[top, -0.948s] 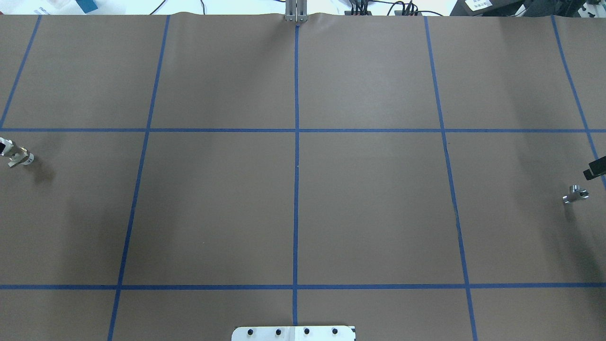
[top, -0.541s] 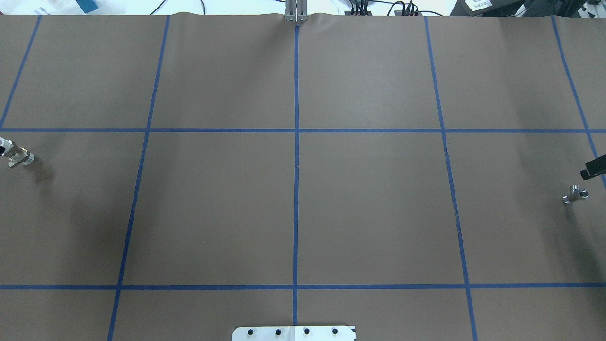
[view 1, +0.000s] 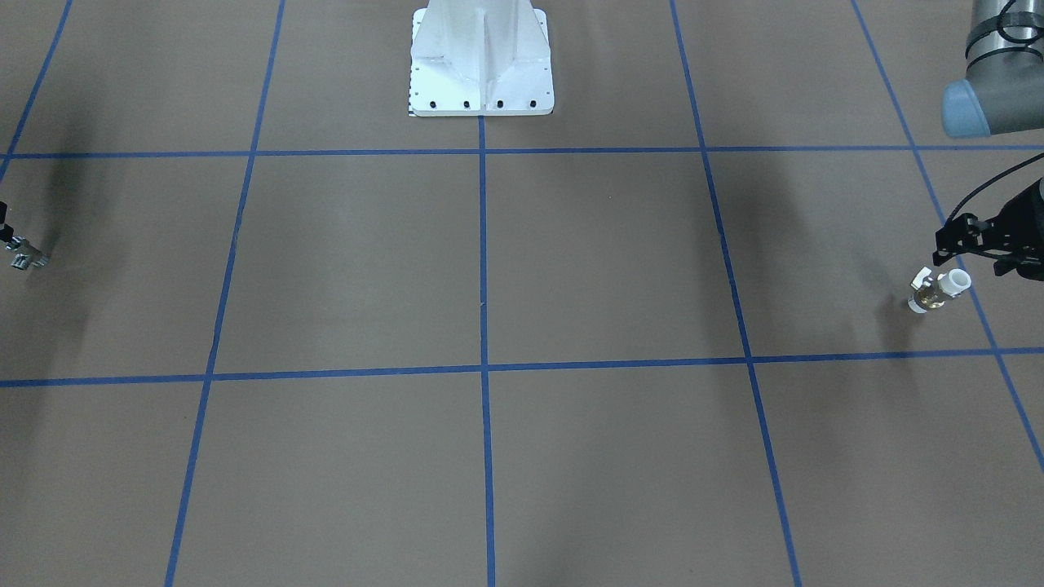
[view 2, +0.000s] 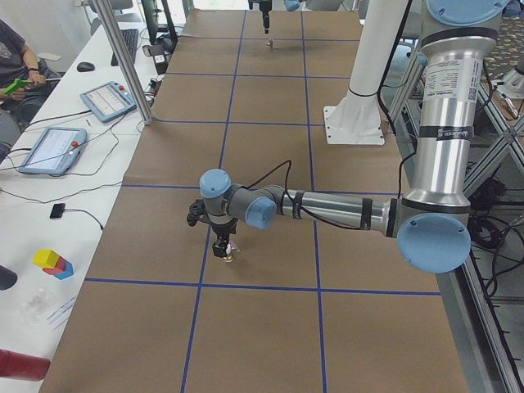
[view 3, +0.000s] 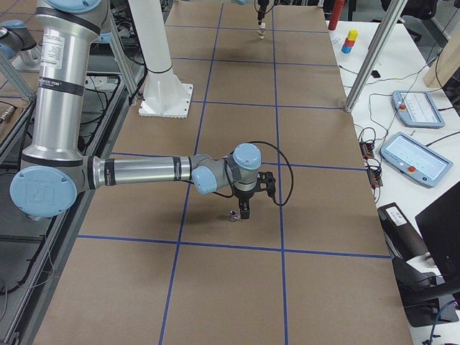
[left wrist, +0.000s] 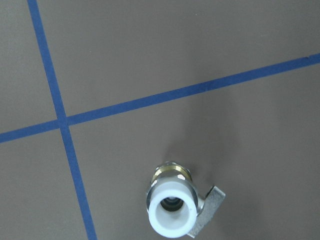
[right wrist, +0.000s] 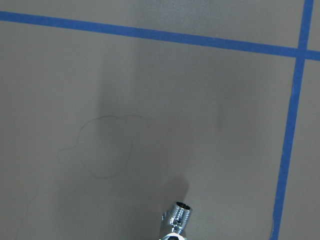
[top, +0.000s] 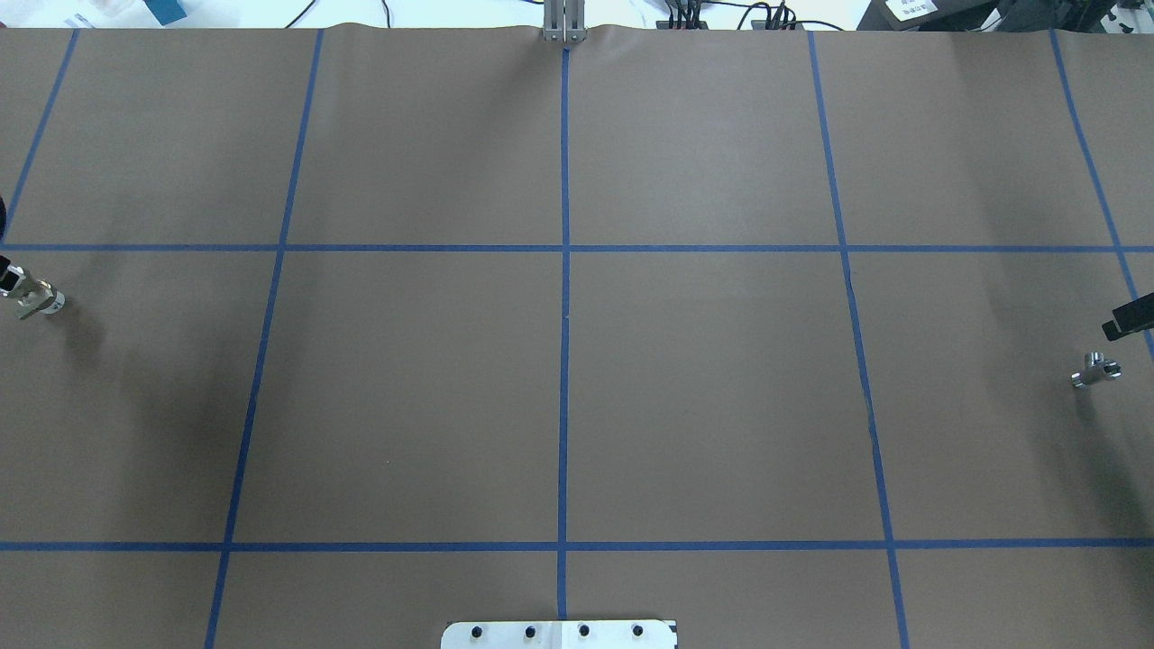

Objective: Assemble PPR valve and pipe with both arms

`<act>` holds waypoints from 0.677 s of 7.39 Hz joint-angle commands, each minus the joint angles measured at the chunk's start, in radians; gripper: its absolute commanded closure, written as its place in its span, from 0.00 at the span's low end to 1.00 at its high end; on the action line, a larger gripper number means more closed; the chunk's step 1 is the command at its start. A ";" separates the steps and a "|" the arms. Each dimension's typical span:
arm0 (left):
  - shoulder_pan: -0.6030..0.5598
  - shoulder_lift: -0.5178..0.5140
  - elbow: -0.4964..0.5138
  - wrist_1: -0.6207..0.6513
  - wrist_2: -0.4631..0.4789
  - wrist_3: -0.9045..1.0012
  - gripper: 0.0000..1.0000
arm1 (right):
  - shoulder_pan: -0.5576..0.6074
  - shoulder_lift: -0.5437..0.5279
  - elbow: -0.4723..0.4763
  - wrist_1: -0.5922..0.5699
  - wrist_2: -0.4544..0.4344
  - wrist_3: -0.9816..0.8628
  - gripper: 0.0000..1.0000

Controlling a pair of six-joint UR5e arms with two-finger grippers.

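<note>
The PPR valve (view 1: 938, 292), white with a brass middle, lies on the table at its far left end. It also shows in the overhead view (top: 38, 299) and the left wrist view (left wrist: 172, 207), with its open socket facing the camera. My left gripper (view 1: 958, 259) is open above it. The silvery pipe (top: 1095, 370) is at the far right end and also shows in the front view (view 1: 23, 257) and the right wrist view (right wrist: 177, 217). My right gripper (view 3: 243, 210) is open above the pipe. Only a black part of that gripper (top: 1129, 318) shows at the overhead view's edge.
The white bolted pedestal (view 1: 481, 65) stands at the robot's side of the table, mid-width. Brown paper with a blue tape grid (top: 564, 315) covers the table. Operator desks with tablets (view 2: 49, 149) and a metal post (view 2: 123, 61) line the far side.
The black part of the right gripper has shifted slightly left at the overhead view's edge. The pipe and the valve stay where they were.
</note>
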State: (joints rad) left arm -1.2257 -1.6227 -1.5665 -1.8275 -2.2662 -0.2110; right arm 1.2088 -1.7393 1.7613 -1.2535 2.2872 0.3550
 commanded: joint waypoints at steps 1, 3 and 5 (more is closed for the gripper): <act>0.000 -0.037 0.048 -0.003 0.000 0.002 0.14 | 0.000 0.000 -0.002 0.009 0.002 -0.001 0.00; 0.002 -0.037 0.048 -0.001 0.000 0.007 0.26 | 0.002 0.000 -0.002 0.022 0.002 -0.001 0.00; 0.002 -0.036 0.054 -0.003 0.000 0.013 0.36 | 0.000 0.000 -0.002 0.022 0.002 0.001 0.00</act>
State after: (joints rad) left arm -1.2244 -1.6593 -1.5170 -1.8290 -2.2659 -0.2025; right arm 1.2092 -1.7395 1.7595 -1.2324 2.2887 0.3555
